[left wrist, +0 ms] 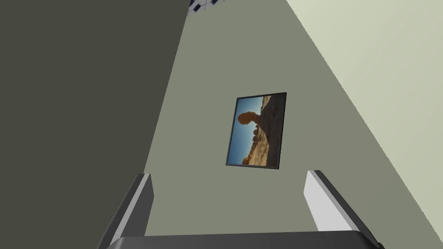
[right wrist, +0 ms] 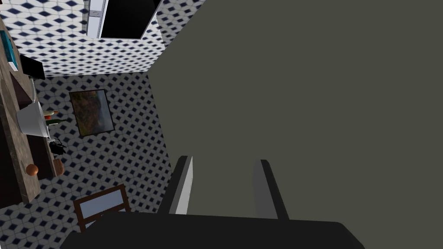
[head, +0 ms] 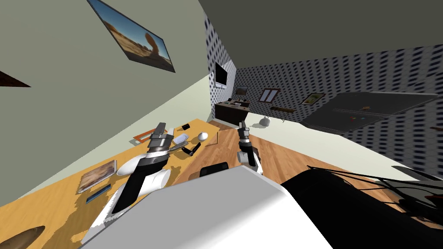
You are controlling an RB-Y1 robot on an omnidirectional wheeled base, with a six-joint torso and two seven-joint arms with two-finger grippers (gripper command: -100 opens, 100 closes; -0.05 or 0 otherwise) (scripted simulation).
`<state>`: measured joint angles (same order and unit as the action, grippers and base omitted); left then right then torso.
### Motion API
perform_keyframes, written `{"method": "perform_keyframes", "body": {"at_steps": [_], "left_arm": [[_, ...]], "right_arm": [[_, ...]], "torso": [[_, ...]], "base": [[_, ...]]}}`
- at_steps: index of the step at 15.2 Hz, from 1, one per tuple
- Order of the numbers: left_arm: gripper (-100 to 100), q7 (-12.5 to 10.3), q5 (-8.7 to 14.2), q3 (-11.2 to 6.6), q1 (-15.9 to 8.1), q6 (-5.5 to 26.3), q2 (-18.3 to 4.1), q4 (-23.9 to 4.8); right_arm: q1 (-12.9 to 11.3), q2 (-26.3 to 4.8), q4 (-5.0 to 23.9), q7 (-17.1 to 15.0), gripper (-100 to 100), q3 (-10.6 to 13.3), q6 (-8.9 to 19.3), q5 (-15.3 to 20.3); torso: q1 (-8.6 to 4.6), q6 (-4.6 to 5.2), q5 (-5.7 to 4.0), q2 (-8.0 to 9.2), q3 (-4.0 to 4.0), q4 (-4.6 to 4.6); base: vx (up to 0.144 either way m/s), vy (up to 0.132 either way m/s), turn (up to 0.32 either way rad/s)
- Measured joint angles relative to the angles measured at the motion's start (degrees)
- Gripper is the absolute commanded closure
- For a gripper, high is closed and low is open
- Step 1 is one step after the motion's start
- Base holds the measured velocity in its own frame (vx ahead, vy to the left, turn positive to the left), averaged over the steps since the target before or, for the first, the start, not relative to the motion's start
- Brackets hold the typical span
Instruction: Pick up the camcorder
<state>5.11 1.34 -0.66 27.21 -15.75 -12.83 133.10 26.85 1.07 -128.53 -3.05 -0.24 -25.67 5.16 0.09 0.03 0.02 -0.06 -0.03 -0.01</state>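
A small dark angular object (head: 191,150), likely the camcorder, lies on the orange-brown table (head: 56,207) near its right edge. My left gripper (head: 163,128) hangs above the table, up and to the left of that object, and does not touch it. In the left wrist view the left gripper (left wrist: 228,173) is open, its fingers wide apart with nothing between them. My right gripper (head: 241,126) is raised over the wooden floor, to the right of the table. In its wrist view the right gripper (right wrist: 224,159) holds nothing and shows a narrower gap between its fingers.
On the table lie a white ball (head: 202,136), a small black item (head: 186,126), a pale oblong thing (head: 181,139), an orange frame (head: 143,137), a book (head: 97,175) and a blue flat item (head: 97,194). A dark cabinet (head: 231,112) stands by the far wall.
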Motion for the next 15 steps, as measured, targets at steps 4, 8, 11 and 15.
{"method": "perform_keyframes", "body": {"at_steps": [4,8,11,15], "left_arm": [[-100,0.75,0.96,-1.21,-0.17,4.45,-1.68,-1.16],[-100,1.52,1.84,-2.27,-0.08,8.61,-2.83,-1.98],[-100,2.45,2.62,-3.16,0.43,12.34,-3.49,-2.84],[-100,2.92,3.58,-4.41,0.00,16.44,-4.39,-3.71]], "right_arm": [[0.01,0.00,0.00,0.00,0,0.00,0.00,0.00],[0.00,0.00,0.00,0.00,0,0.00,0.00,0.00],[0.00,0.00,0.00,0.00,0,0.00,0.00,0.00],[0.00,0.00,0.00,0.00,0,0.00,0.00,0.00]], "torso": [[0.01,-0.03,0.00,-0.01,0.00,0.00],[-0.01,0.00,0.00,-0.01,0.00,0.00],[0.03,-0.01,0.01,-0.02,-0.01,-0.01],[-0.01,0.00,0.00,-0.01,0.00,0.00]], "base": [[0.011,0.020,-0.112],[0.010,0.018,-0.115],[0.012,0.025,-0.143],[0.007,0.015,-0.085]]}}
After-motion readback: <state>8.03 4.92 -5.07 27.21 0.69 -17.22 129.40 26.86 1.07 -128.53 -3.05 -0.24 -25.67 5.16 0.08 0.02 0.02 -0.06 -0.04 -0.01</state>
